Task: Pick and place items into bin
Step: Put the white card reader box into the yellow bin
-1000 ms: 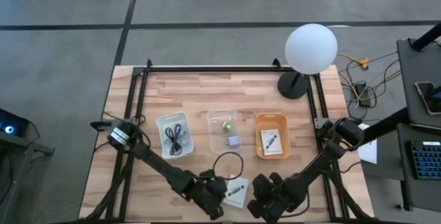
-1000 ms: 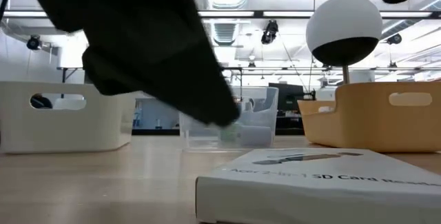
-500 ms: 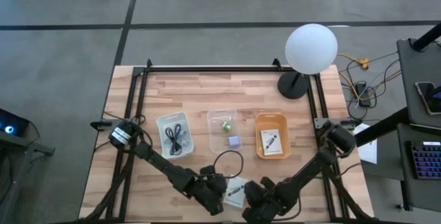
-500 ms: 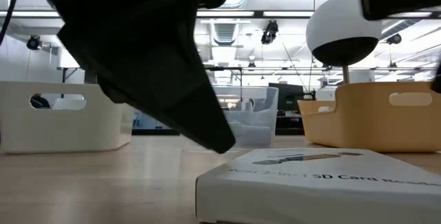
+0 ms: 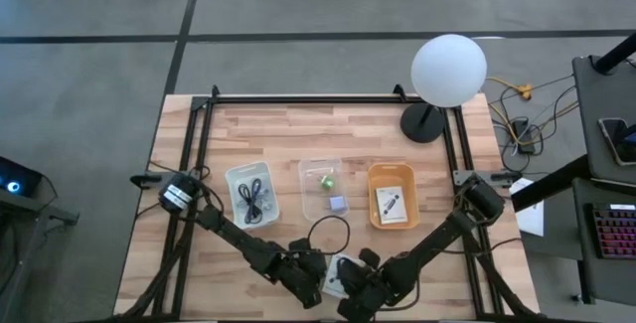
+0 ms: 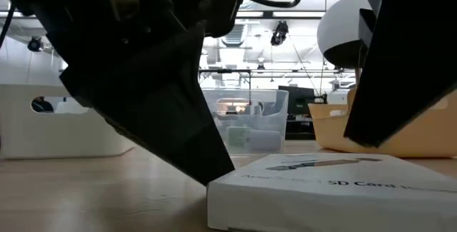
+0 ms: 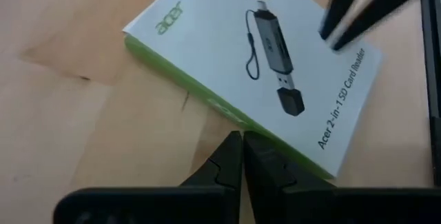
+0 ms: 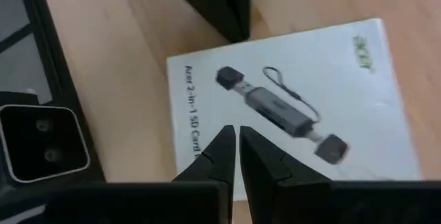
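A white printed packet (image 5: 335, 276) lies flat on the wood near the table's front edge, with a card reader drawn on its top (image 7: 227, 52). My left gripper (image 7: 241, 137) is shut. Its tips are down at the packet's left side (image 6: 212, 186). My right gripper (image 8: 236, 131) is also shut and hangs over the packet's right part (image 6: 371, 171), with a gap under its tip. My left arm's black cable loop (image 5: 329, 234) hangs in the air just beyond the packet. My left gripper has its shut fingertips (image 6: 216, 175) against the packet's green long side (image 7: 219, 108), down by the table. The fingers slant down from the table's left. The packet lies flat on the wood.
Three bins stand in a row mid-table: a white one (image 5: 232, 176) with black cables, a clear one (image 5: 307, 167) with a green piece, and an orange one (image 5: 374, 207) with a packet. A lavender cube (image 5: 338, 204) sits at the clear bin's near end. A globe lamp (image 5: 447, 70) stands far right.
My right gripper has moved toward the table's left, rolling as it went, and now hangs over the packet. My left gripper has sunk to the packet's left side.
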You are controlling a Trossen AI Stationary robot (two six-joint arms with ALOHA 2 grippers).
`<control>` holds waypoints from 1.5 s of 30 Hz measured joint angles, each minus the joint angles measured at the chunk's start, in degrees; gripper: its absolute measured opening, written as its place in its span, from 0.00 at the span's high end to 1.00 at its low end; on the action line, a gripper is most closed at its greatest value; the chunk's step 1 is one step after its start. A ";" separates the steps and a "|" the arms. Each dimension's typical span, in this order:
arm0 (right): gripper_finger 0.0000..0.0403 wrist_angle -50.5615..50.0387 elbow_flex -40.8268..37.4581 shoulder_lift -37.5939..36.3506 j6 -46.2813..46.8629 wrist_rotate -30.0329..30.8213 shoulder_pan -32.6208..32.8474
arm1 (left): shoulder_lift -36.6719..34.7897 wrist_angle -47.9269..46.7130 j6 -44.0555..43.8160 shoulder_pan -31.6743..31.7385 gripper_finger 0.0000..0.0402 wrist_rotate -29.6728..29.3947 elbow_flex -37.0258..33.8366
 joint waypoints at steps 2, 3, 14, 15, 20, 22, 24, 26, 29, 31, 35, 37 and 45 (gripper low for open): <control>0.97 -1.05 -0.03 -0.45 1.01 -0.44 -0.20 | 0.11 0.15 0.02 0.00 1.00 0.07 0.00; 0.97 -1.98 -0.05 -0.65 2.01 -0.64 -0.26 | 0.11 0.15 0.00 0.00 1.00 0.22 0.00; 0.97 -6.25 -1.63 -1.06 6.32 -5.71 1.24 | 0.36 0.12 0.22 0.31 1.00 0.41 -0.08; 0.97 -7.59 -1.81 -0.87 7.51 -6.39 1.20 | 0.38 0.00 0.22 0.31 1.00 0.45 0.04; 0.97 -10.81 -1.89 -0.75 8.31 -6.65 1.50 | -0.23 -0.75 2.05 0.33 1.00 -0.81 1.21; 0.97 -10.68 -1.89 -0.53 7.92 -6.85 1.53 | -0.59 -0.73 2.99 0.37 1.00 -1.74 2.08; 0.97 -10.33 -1.89 -0.46 7.79 -6.67 1.35 | -0.90 -0.08 3.46 0.52 1.00 -2.46 2.89; 0.97 -9.70 -1.89 -0.40 7.72 -6.31 1.05 | -0.96 -0.19 3.83 0.52 1.00 -2.69 3.18; 0.97 -9.81 -1.89 -0.31 7.36 -6.09 0.98 | -0.94 -0.55 4.62 0.52 1.00 -3.09 3.22; 0.97 -9.71 -1.89 -0.31 6.82 -6.06 0.98 | -0.94 -0.23 4.77 0.52 1.00 -3.13 3.23; 0.97 -9.66 -1.89 -0.31 6.47 -5.99 0.96 | -0.27 -0.18 4.66 0.63 1.00 -3.15 2.69; 0.97 -9.65 -1.89 -0.31 6.50 -5.98 0.94 | 0.36 -0.06 4.61 0.77 1.00 -2.96 2.47; 0.97 -9.03 -1.94 -0.31 6.45 -6.61 1.02 | 1.12 1.80 5.50 1.53 1.00 -2.26 2.85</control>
